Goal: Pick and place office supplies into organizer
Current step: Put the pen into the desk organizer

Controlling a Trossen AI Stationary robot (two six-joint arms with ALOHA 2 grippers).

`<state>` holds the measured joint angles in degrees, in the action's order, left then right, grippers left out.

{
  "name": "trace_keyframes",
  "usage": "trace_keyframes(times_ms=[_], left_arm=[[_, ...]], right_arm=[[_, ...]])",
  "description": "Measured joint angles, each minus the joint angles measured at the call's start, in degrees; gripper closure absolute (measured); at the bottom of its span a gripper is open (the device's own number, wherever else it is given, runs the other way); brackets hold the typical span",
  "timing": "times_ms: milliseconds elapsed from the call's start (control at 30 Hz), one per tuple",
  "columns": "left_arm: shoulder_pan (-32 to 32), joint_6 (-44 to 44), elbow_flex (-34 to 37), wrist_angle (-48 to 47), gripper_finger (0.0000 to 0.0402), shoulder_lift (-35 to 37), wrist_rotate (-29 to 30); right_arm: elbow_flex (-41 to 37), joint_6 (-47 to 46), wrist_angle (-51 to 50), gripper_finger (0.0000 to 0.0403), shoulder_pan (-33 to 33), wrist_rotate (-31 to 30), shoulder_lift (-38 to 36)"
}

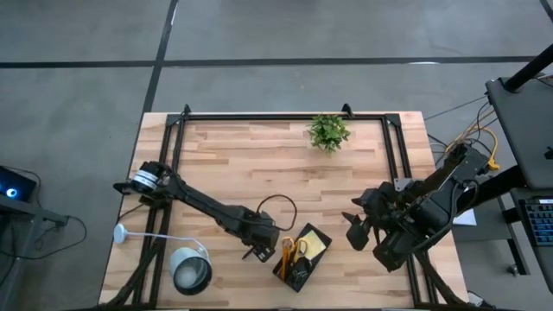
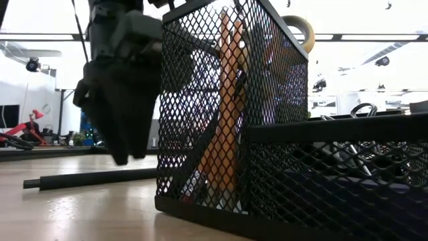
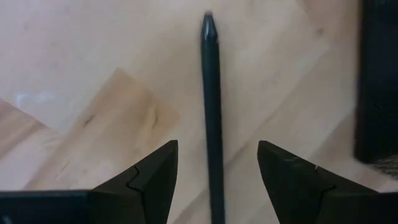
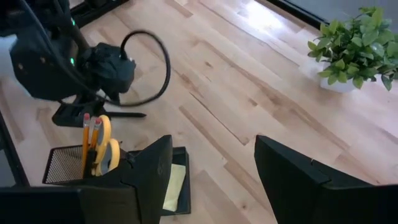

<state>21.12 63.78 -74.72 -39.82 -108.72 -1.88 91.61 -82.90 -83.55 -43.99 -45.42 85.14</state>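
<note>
Most of the job looks done: the organizer (image 1: 301,257), low and centre in the high view, already holds the orange pencils (image 4: 86,140), the yellow-handled scissors (image 4: 107,148) and the yellow sticky-note pad (image 4: 175,181), and in the low view its mesh walls fill the right half of the frame with the pencils standing upright inside. What seems left is 1 black pen (image 3: 212,118) lying flat on the wood just beside the organizer. The left gripper (image 3: 216,171) hangs directly over it, its 2 fingers spread to either side of the barrel with clear gaps and nothing held. The right gripper (image 4: 214,177) waits at the right of the high view, fingers wide apart and empty. The surface is a pale wooden butcher-block table (image 1: 259,164) edged by a black frame, with a small green potted plant (image 1: 327,132) near its top edge and a round silver-white lamp (image 1: 191,269) at lower left. Around it lies grey floor; the low view shows a bright room with shelving far behind.
</note>
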Motion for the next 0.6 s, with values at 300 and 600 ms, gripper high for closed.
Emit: trace_keyframes(times_ms=[300,600], left_arm=[[0.2,-0.1,0.2,0.2,0.0197,-2.0,-1.0],[0.3,-1.1,1.6,1.0,0.0197,-1.9,-1.0]], right_arm=[[0.0,-0.4,0.0,0.0188,0.0,-1.1,0.0],[0.0,-0.9,0.1,0.0188,0.0,-1.3,0.0]])
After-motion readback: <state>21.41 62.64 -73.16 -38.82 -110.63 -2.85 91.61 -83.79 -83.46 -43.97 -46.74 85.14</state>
